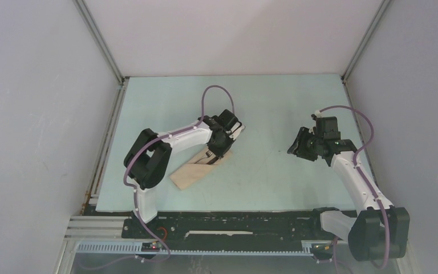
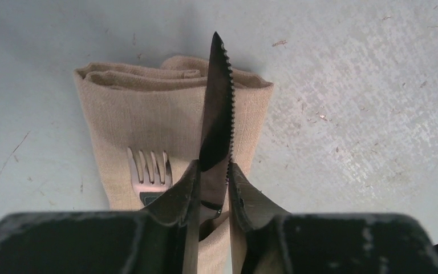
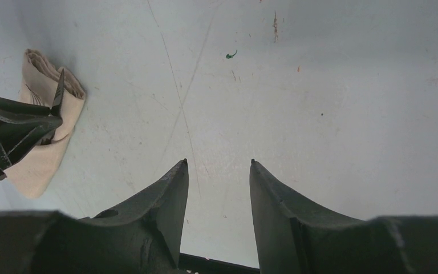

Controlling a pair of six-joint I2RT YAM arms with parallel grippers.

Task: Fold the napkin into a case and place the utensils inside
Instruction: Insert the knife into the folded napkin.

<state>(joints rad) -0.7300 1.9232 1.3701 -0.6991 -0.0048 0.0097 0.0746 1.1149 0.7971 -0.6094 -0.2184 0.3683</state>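
The beige napkin (image 1: pixel 187 174) lies on the table folded into a narrow case (image 2: pixel 142 111), lying slantwise left of the middle. The light grey fork (image 2: pixel 148 168) rests on the cloth with its tines showing. The black serrated knife (image 2: pixel 219 97) points away from the camera above the case's right half. My left gripper (image 2: pixel 214 165) is shut on the knife, one finger against each side of the blade near the handle; in the top view it (image 1: pixel 221 144) hovers over the case's far end. My right gripper (image 3: pixel 218 162) stands open with nothing in it, well to the right (image 1: pixel 296 149). The right wrist view also catches the case (image 3: pixel 34 171).
The pale blue tabletop (image 1: pixel 274 114) is boxed in by white walls on three sides. A black rail (image 1: pixel 234 225) runs along the near edge between the arm bases. The table carries only faint scratches and specks.
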